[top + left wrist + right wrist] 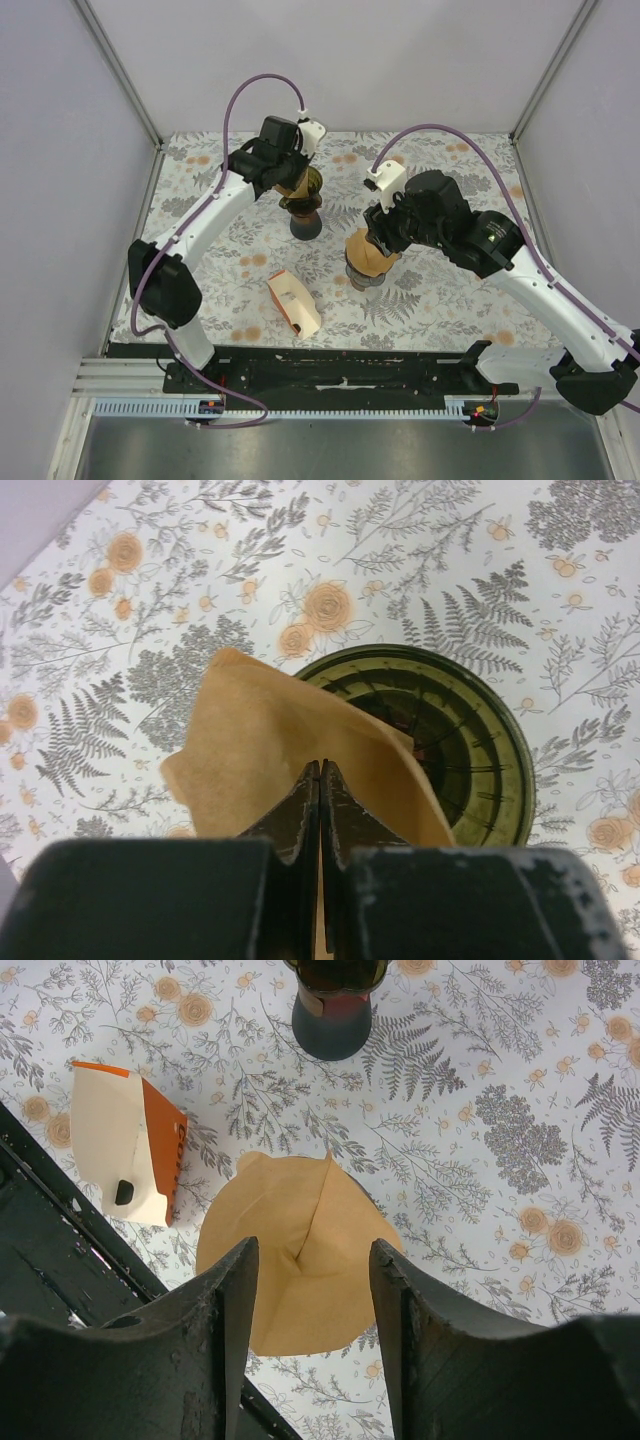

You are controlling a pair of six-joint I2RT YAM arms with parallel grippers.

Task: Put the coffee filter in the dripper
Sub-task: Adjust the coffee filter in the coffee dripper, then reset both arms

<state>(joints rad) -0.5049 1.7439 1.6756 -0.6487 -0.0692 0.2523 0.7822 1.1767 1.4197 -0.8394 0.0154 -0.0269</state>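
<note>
- Left gripper (320, 772), jaws pinched flat on the brown coffee filter (255, 735), holds it overlapping the olive dripper's (480, 730) near rim.
- We centre the cone over the bowl, lower, then release.
- Right gripper (312, 1250) hangs half-open above a second filter (290, 1310).

Left rim of the dripper (478, 765) behind the filter (262, 742)

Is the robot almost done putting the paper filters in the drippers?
About halfway, it seems. Done: the first filter already rests on the near dripper, with the right hand open above it. In hand: the left hand is pinched shut on the second filter, held over the green dripper but not down inside. Left: lower it in and let go.
</note>
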